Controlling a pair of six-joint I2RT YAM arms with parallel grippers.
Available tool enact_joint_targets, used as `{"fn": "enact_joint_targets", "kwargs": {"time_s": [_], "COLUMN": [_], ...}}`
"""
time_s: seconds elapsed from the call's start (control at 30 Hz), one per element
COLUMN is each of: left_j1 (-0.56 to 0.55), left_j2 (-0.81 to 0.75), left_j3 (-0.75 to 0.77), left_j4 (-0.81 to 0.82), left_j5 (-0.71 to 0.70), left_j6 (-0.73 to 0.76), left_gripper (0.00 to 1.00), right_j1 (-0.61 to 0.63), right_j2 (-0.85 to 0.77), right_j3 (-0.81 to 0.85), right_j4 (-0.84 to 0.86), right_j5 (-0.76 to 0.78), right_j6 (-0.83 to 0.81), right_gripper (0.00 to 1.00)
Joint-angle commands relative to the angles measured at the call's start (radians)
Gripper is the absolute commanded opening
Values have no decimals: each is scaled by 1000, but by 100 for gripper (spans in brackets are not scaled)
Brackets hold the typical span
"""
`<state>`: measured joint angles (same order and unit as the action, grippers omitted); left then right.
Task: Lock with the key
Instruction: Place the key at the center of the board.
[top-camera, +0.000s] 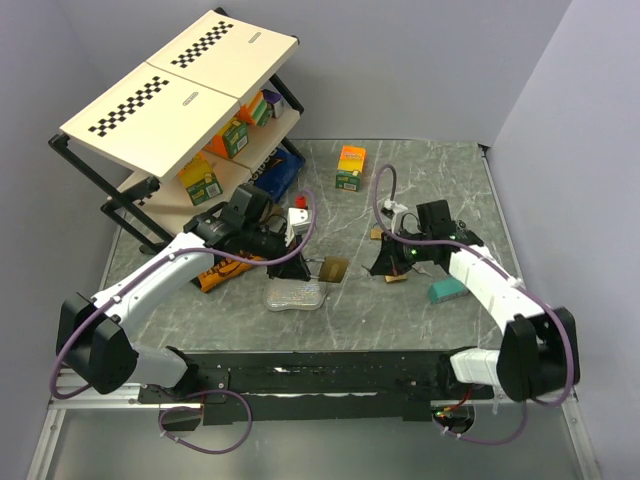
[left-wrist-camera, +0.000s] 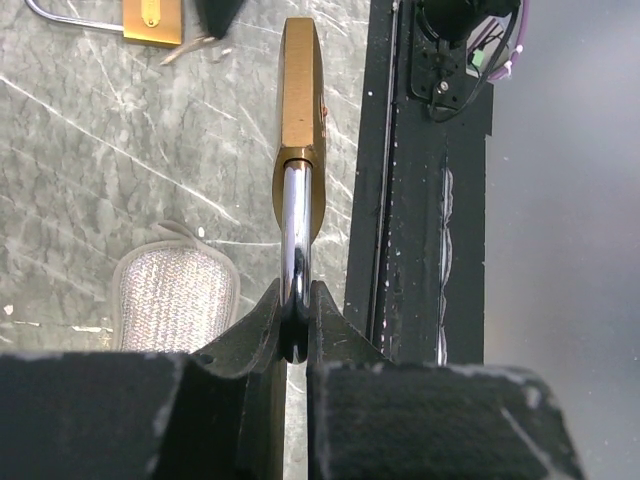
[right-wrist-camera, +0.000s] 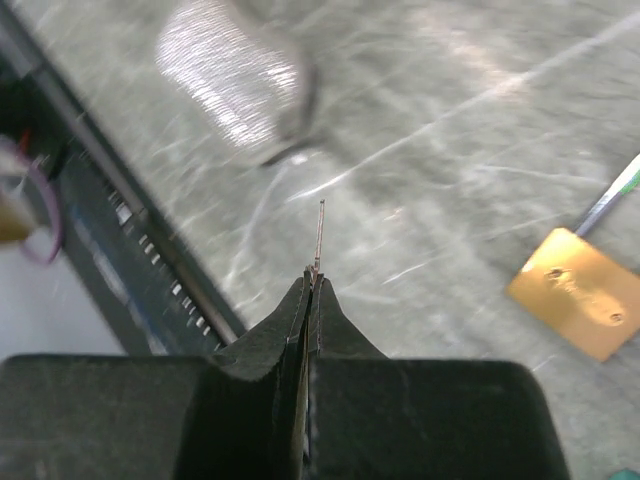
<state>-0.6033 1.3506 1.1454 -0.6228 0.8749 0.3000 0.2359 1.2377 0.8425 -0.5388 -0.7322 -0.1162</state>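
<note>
My left gripper (top-camera: 291, 262) (left-wrist-camera: 296, 298) is shut on the chrome shackle (left-wrist-camera: 295, 225) of a brass padlock (top-camera: 334, 270) (left-wrist-camera: 301, 90) and holds it out level above the table, body pointing right towards the other arm. My right gripper (top-camera: 386, 261) (right-wrist-camera: 312, 285) is shut on a thin key (right-wrist-camera: 319, 233), seen edge-on, its blade sticking out past the fingertips. The key tip is a short way right of the held padlock and apart from it. A second brass padlock (top-camera: 396, 279) (left-wrist-camera: 152, 20) (right-wrist-camera: 575, 292) lies on the table under the right gripper.
A silver mesh pouch (top-camera: 296, 295) (left-wrist-camera: 178, 298) (right-wrist-camera: 235, 75) lies below the held padlock. A teal block (top-camera: 446, 291), an orange-green box (top-camera: 350, 167), an orange packet (top-camera: 215, 275) and a stocked shelf rack (top-camera: 180, 100) stand around. The black base rail (top-camera: 320, 375) runs along the near edge.
</note>
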Motion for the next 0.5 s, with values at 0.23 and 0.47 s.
{"fn": "enact_joint_targets", "kwargs": {"time_s": [0.23,0.47], "left_j1": [33,46], "left_j2": [-56,-65], "left_j3": [8,-9], "left_j4": [83,75], "left_j5": [52,56], "left_j6": [-30,-26], "left_gripper": [1,1], "right_j1": [40,42], "right_j2": [294,413], "right_j3": [70,113], "right_j4": [191,220], "right_j5": [93,93], "right_j6": [148,177], "right_gripper": [0,0]}}
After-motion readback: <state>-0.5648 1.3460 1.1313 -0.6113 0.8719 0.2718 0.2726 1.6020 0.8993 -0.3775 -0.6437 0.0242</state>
